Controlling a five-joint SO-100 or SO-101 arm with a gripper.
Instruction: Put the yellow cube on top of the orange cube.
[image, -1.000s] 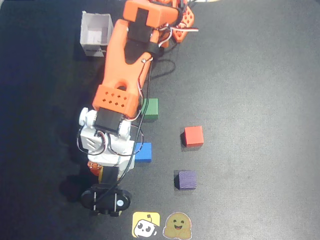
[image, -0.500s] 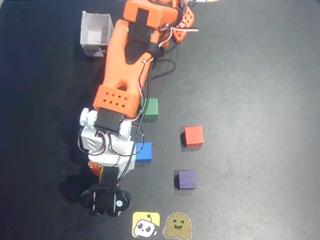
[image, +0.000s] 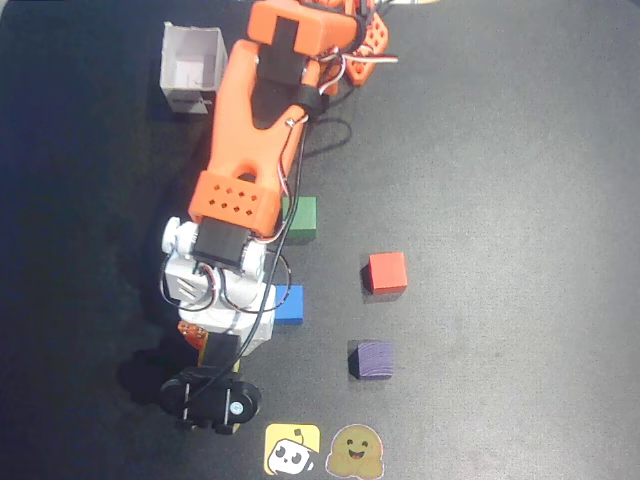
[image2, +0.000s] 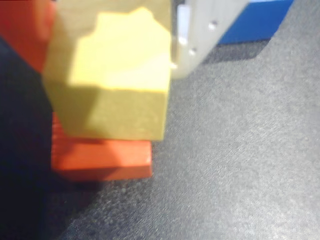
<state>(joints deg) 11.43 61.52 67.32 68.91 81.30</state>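
Gripping the yellow cube (image2: 117, 82) off-centre above the orange cube (image2: 102, 159), the closed gripper (image2: 112, 65) risks tipping it on release.

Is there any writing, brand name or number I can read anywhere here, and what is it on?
No readable words, numbers or brand names in either view.
Yellow sticker: a cartoon face only, no text.
Brown sticker: a smiling blob face only, no text.
White box: a dark mark on its front wall, too small and blurred to read.
Orange arm and the coloured cubes: plain, no lettering seen.
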